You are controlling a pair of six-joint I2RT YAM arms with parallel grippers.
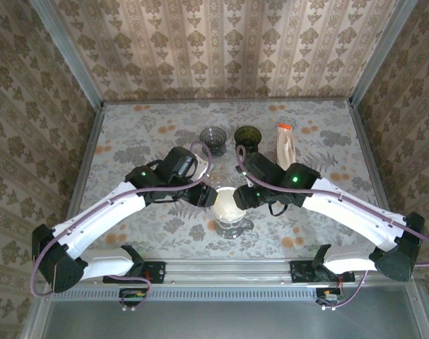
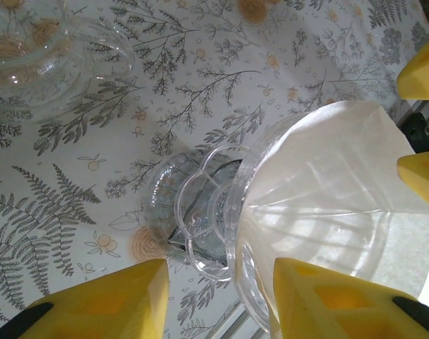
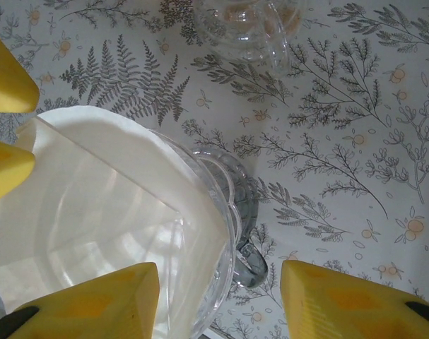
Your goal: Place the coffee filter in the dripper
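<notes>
A fern-print tabletop [image 1: 129,127] sits inside walls of patterned wallpaper, and both arms reach from its near edge toward the middle. The dripper [image 1: 232,224], clear glass on a scalloped foot, stands at 6 o'clock on the tabletop, close to the near edge. The filter [image 1: 227,203] sits in it, a white paper cone opened up above the rim. The left gripper [image 1: 200,195] is at the dripper's 9 o'clock and the right gripper [image 1: 248,196] at its 3 o'clock, both hard against the rim. In the left wrist view the left gripper's [image 2: 220,263] jaws stand apart. One yellow finger is over the filter [image 2: 327,176] and the other is outside the dripper [image 2: 200,212]. The right wrist view shows the same thing mirrored: the right gripper's [image 3: 220,265] jaws are apart and straddle the dripper's [image 3: 225,205] wall, with one finger over the filter [image 3: 94,205]. Whether any finger touches paper or glass cannot be told. Farther off, toward 12 o'clock, a clear cup [image 1: 214,139] and a dark cup [image 1: 247,136] stand side by side. A pale packet [image 1: 285,145] with an orange top lies at 1 o'clock.
</notes>
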